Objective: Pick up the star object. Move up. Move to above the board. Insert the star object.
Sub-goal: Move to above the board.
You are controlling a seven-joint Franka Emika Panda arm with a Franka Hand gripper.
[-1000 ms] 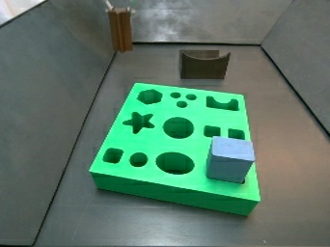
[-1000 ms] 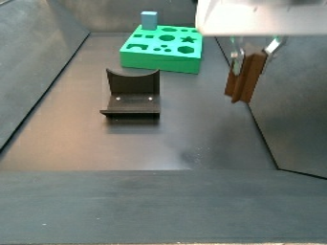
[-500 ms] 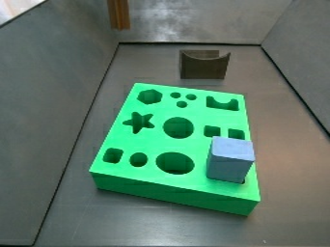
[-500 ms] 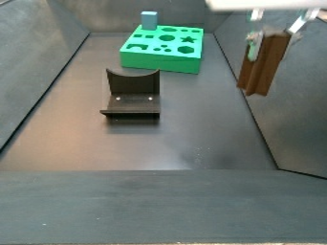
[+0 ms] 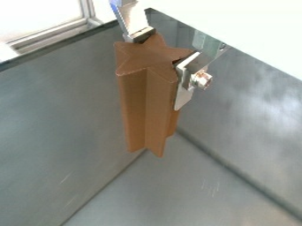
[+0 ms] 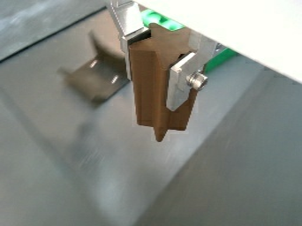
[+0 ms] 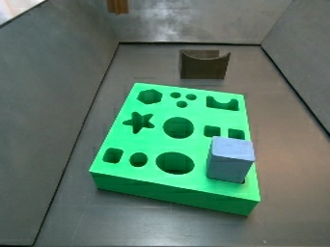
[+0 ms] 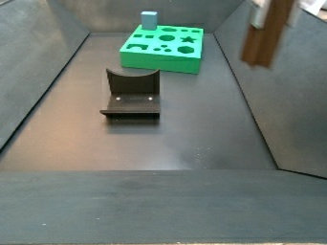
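The gripper (image 5: 157, 55) is shut on the star object (image 5: 147, 97), a tall brown ridged prism, and holds it upright by its upper end, well above the floor. Both wrist views show the silver fingers (image 6: 181, 79) clamped on its sides (image 6: 154, 93). In a side view the star object (image 8: 265, 40) hangs high on the right near the wall, away from the green board (image 8: 163, 48). In a side view only its lower end (image 7: 118, 6) shows at the top edge, far behind the board (image 7: 175, 178) and its star hole (image 7: 141, 122).
A blue-grey cube (image 7: 231, 157) stands on the board's near right corner (image 8: 148, 18). The dark fixture (image 8: 130, 91) stands on the floor between the board and the gripper's end (image 7: 203, 64). Grey walls enclose the floor on all sides.
The gripper has risen with the star object in it. In one side view the object has climbed almost out of the top edge.
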